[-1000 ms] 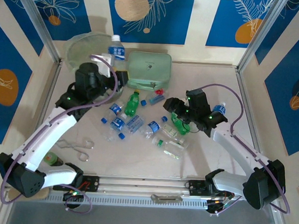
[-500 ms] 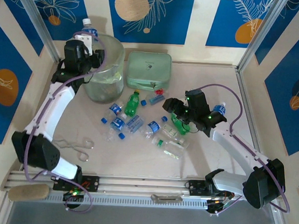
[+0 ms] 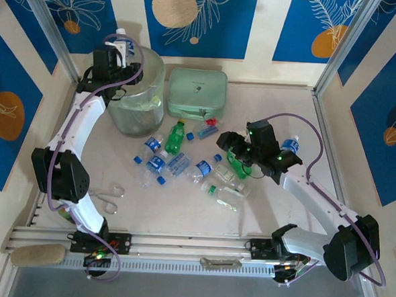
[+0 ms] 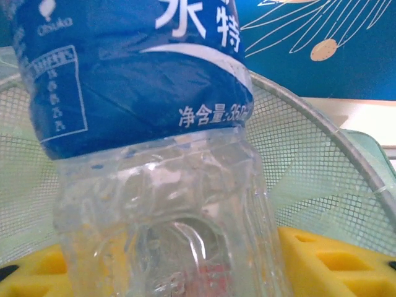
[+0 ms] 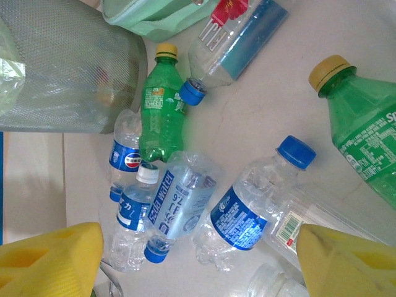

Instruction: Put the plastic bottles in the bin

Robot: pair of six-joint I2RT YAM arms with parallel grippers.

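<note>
Bottle [image 4: 148,154] now over bin [image 4: 322,179], between fingers [image 4: 331,263]

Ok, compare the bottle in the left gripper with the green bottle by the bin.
The held bottle is clear, blue-labelled; the green bottle is green. Held bottle's cap is white, green bottle's yellow. The held bottle stands upright in the left gripper at the bin's rim; the green bottle lies on the table. Both are capped plastic.

A bottle [image 4: 154,154] stands between the left fingers [image 4: 328,260], with the bin [image 4: 322,154] behind it. Beyond the right fingers [image 5: 49,257], bottles [image 5: 179,204] lie scattered on the table [image 5: 260,80]. The bin stands farther off to their left, with a case [image 5: 154,18] beside it.
</note>
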